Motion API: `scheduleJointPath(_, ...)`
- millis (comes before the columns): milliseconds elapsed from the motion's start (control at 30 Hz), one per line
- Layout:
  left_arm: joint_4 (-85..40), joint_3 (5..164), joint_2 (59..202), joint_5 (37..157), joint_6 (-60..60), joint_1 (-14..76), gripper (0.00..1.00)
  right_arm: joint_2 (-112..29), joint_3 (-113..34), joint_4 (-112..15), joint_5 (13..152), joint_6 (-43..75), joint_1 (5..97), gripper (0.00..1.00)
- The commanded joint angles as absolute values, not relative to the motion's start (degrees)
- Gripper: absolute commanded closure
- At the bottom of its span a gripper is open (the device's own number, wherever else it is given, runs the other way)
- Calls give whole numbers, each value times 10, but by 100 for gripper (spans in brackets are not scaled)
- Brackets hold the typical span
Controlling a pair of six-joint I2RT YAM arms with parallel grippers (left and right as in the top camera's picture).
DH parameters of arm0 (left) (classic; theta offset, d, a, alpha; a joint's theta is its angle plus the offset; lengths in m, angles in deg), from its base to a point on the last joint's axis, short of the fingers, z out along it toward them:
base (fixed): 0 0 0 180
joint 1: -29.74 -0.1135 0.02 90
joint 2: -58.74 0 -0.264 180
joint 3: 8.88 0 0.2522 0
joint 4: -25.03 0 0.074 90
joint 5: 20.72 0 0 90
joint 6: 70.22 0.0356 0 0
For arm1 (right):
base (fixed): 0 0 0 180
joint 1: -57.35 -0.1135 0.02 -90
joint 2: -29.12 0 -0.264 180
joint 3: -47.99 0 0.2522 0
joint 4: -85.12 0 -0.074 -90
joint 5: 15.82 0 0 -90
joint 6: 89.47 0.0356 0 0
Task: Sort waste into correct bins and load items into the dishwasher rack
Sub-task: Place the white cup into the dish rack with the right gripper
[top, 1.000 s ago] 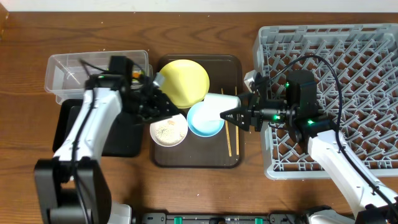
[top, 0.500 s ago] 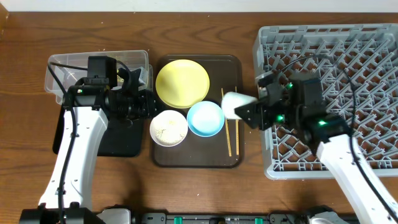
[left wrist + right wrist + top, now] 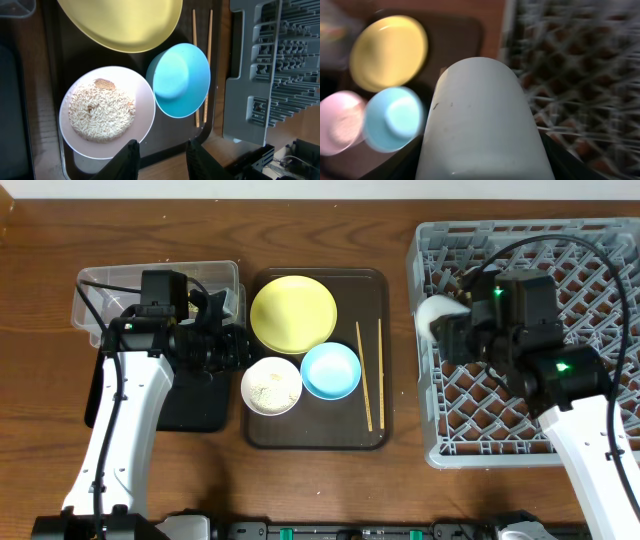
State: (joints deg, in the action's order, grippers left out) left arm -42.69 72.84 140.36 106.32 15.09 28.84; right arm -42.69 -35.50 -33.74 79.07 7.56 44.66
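Brown counter (image 3: pixel 330 490) is bearing the rack (image 3: pixel 600 260); my right pincer (image 3: pixel 452 330) is gripping the cup (image 3: pixel 434 311) over the rack's left edge, so I'm planning a slow, square descent between pegs.

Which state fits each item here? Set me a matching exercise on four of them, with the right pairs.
Items
1. white round bowl
2. light blue round bowl
3. small pale cup
4. two thin wooden chopsticks

States
A. held by the right hand over the large grey plastic rack
B. lying side by side at the right of the dark brown tray
C. holds rice-like grains
D. empty, on the tray

Pairs: 1-C; 2-D; 3-A; 4-B
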Motion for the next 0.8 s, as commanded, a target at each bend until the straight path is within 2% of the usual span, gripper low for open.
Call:
scheduleJointPath(0, -429, 736, 1399, 1056, 148, 288, 66, -420, -374, -335, 718, 78, 469, 99)
scheduleJointPath(300, -429, 736, 1399, 1056, 148, 288, 66, -420, -374, -233, 684, 78, 489, 99)
scheduleJointPath(433, -429, 736, 1399, 1056, 148, 288, 66, -420, -374, -165, 666, 133, 503, 99)
scheduleJointPath(767, -431, 736, 1399, 1056, 148, 288, 66, -421, -372, -116, 638, 161, 615, 99)
